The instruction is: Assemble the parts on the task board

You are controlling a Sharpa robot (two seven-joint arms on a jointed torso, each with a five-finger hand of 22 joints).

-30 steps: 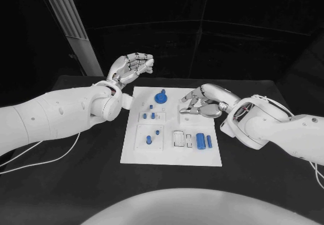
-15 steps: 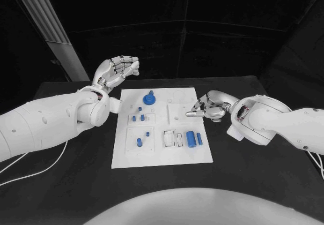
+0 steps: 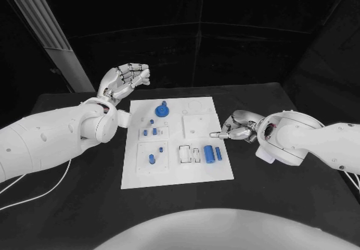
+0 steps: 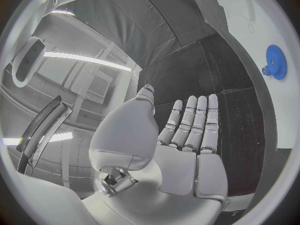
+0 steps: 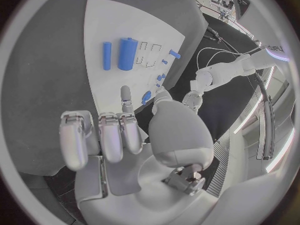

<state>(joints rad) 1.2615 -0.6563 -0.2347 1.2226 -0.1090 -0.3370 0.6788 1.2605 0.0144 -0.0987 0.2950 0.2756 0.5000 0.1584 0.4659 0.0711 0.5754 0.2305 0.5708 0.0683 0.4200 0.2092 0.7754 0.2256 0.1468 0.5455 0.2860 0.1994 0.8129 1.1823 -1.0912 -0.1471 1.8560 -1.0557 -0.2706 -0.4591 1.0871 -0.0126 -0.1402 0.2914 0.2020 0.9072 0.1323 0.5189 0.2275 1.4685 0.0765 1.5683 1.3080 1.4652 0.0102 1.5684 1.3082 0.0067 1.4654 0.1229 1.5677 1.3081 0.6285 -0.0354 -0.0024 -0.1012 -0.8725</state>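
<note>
Since a second ago the right hand (image 3: 239, 130) has drawn back off the task board (image 3: 177, 172) and now sits at the board's right edge, low over the black worktop (image 3: 300, 198). Its fingers (image 5: 100, 135) are curled in toward the palm with one finger stretched out toward the board, and nothing is held in them.

The left hand (image 3: 124, 79) stays raised beyond the far left corner of the board, palm sideways, its fingers (image 4: 194, 120) straight, side by side and holding nothing.

The task board lies in the middle of the worktop. On it, a blue gear (image 3: 161, 110) stands near the far edge, left of centre; the left wrist view catches the same gear at the rim of its circle. Small blue pegs (image 3: 151, 130) sit in a square recess just nearer than the gear, and more blue pegs (image 3: 155, 157) lie in a recess nearer still. Toward the right side of the board a thick blue cylinder (image 3: 208, 154) lies with a thinner blue rod (image 3: 218, 152) just beside it on the right, both close to the right hand's outstretched finger but apart from it.
</note>
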